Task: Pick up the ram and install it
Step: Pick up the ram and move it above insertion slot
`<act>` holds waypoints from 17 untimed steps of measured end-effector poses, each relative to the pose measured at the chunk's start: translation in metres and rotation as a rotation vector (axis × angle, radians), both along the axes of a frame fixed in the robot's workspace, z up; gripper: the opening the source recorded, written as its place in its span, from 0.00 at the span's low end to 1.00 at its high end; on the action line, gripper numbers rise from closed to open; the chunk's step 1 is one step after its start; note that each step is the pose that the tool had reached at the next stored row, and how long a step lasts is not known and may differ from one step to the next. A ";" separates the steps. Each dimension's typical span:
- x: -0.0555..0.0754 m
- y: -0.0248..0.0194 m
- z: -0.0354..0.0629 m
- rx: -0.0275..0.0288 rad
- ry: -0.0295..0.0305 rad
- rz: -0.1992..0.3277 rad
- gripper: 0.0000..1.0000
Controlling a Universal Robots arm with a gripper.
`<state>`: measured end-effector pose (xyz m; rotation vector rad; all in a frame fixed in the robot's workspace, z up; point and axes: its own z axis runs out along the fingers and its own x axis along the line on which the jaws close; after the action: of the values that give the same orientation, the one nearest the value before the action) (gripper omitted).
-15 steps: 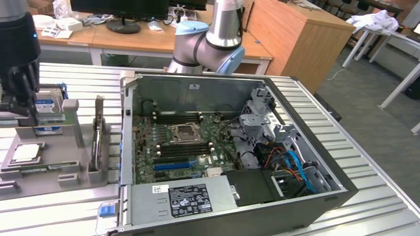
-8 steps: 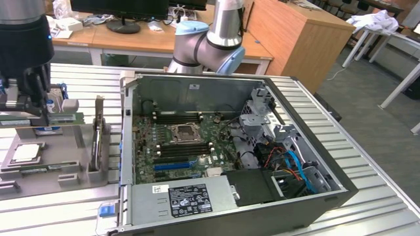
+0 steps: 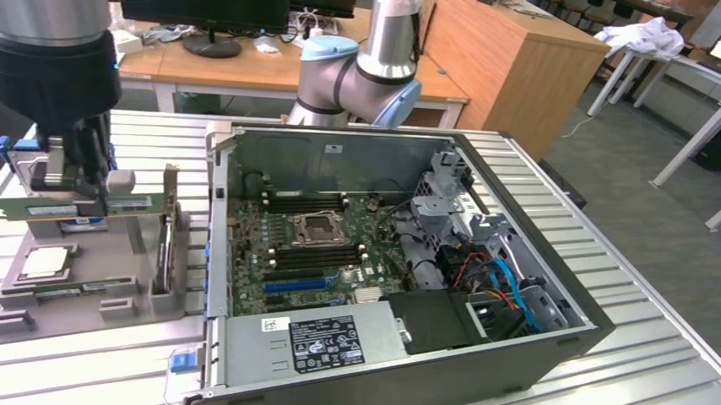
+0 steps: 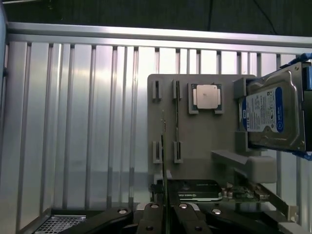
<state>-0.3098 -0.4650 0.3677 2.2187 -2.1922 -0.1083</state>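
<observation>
In the exterior view, closest to the camera is the near wall of the open computer case (image 3: 529,359), with the labelled power supply (image 3: 321,342) just behind it. Deeper inside lies the motherboard (image 3: 338,270), where rows of dark memory slots (image 3: 310,202) flank the processor socket (image 3: 319,228); I cannot tell which slots are free. Outside the case, towards the exterior view's left, the gripper (image 3: 81,190) hangs above the grey parts tray (image 3: 124,295). Its jaws are pinched narrow on the ram (image 3: 130,203), which is held level and on edge, apparently lifted free of the tray and well apart from the case. The square processor (image 3: 46,261) rests in the tray below it. In the wrist view, the gripper (image 4: 165,217) has the ram (image 4: 164,161) edge-on between its black fingers (image 4: 151,219), showing as a thin dark line over the tray (image 4: 204,141). The processor (image 4: 205,96) and the hard drive (image 4: 273,117) sit beyond, in the holders of the grey parts tray. The grip bears on a very thin board, so the stick could twist or slip if it brushes the case wall. A tilted or off-centre stick would jam in its slot rather than seat, straining the board.
</observation>
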 end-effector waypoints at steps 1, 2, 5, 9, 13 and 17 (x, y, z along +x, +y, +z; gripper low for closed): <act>0.002 -0.0001 0.0000 0.0000 0.0000 0.000 0.14; 0.005 -0.0001 0.0000 0.0000 0.0000 0.001 0.14; 0.012 -0.0004 0.0001 -0.0001 0.0001 0.001 0.14; 0.023 -0.0007 0.0000 0.0000 0.0000 0.003 0.14; 0.033 -0.0011 0.0000 0.0000 0.0000 0.004 0.14; 0.045 -0.0017 0.0001 -0.0001 0.0001 0.006 0.14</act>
<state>-0.2649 -0.4667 0.3678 2.2254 -2.1849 -0.1082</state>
